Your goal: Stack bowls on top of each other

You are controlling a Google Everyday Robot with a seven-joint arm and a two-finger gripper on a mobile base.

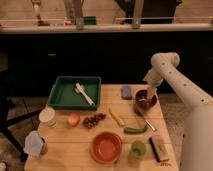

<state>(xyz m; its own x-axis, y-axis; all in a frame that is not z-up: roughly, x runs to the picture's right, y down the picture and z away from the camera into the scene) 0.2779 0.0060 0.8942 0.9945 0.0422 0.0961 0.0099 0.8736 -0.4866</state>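
The dark maroon bowl [145,101] sits near the table's right edge, at the back. My gripper [149,93] hangs from the white arm right over its far rim, hovering above the bowl. The wide, shallow orange-red bowl [106,147] sits at the front middle of the wooden table, well apart from the maroon one.
A green tray [63,95] with a white utensil stands at the back left. A blue sponge [126,91], a banana [116,117], a green vegetable [135,130], grapes [93,120], a fruit [73,119], a green cup [138,148], a white cup [47,116] and a brush [157,148] lie around.
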